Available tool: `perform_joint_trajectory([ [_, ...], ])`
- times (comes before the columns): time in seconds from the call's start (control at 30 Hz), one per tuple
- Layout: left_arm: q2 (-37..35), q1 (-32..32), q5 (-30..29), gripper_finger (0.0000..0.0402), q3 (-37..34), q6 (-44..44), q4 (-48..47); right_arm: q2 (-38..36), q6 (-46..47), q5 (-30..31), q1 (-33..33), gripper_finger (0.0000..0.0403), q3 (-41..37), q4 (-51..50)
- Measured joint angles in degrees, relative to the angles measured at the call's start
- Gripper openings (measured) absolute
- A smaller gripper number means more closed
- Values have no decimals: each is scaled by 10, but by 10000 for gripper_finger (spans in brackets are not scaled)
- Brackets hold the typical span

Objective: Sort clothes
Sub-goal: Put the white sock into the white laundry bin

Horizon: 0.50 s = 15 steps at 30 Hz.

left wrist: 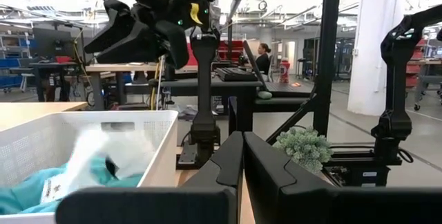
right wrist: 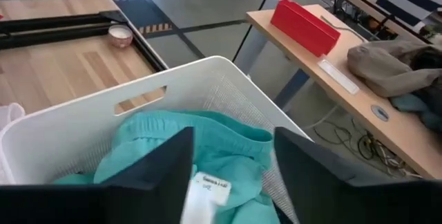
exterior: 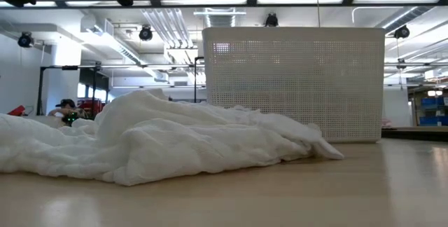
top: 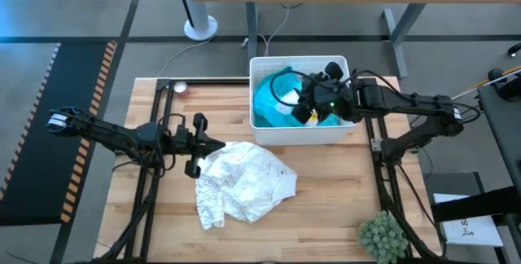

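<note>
A turquoise garment (right wrist: pixel 207 141) with a white label lies inside the white bin (top: pixel 297 60) at the table's far side. My right gripper (right wrist: pixel 231 182) hangs open above the bin (right wrist: pixel 138 86), with its fingers on either side of the label and clear of the cloth. In the high view it (top: pixel 313 103) hovers over the turquoise garment (top: pixel 269 101). A white lacy garment (top: pixel 244 181) lies crumpled on the table in front of the bin. My left gripper (top: pixel 213 143) is shut and waits above the table, beside that garment's left edge.
A small green plant (top: pixel 383 235) stands at the table's near right corner. A small round pink thing (top: pixel 180 87) sits at the far left of the table. Beyond the table stands a desk with a red box (right wrist: pixel 304 25). Bare wood lies to the right of the white garment.
</note>
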Motion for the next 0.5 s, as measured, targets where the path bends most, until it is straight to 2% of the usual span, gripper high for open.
perform_joint_trajectory([
  [0.13, 0, 0, 0, 0, 0, 0, 0, -5, -1, -10, 2, 238, 0, -1],
  [0.2, 0, 0, 0, 0, 0, 1, 0, -7, 0, -44, 7, 254, 0, -4],
  [0.27, 0, 0, 0, 0, 0, 1, 0, -11, 0, -111, 14, 257, 0, -6],
  [0.33, 0, 0, 0, 0, 0, 1, 0, -13, 8, -161, 31, 244, 0, -7],
  [0.5, 0, 0, 0, 0, 0, -1, -12, -13, 9, -186, 109, 156, -34, 10],
])
